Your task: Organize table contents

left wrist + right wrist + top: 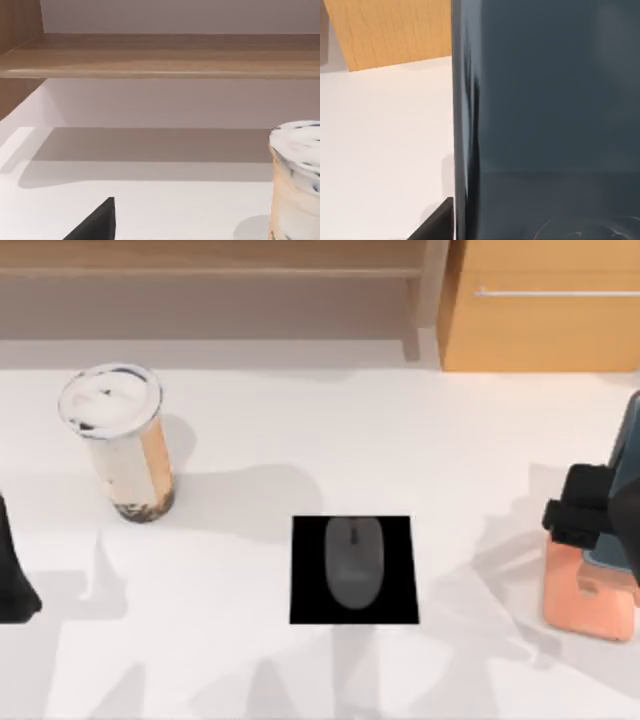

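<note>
one smooth oval mouse, square pad

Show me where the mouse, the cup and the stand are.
mouse [353,562], top view, middle of its back.
cup [110,398], top view, its white lid.
stand [588,602], top view, its orange front face.

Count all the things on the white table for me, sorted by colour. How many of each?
Milky-brown: 1, the cup
Black: 1, the pad
Grey: 1, the mouse on the pad
Dark grey-blue: 1, the phone
Salmon-orange: 1, the stand
Total: 5
</note>
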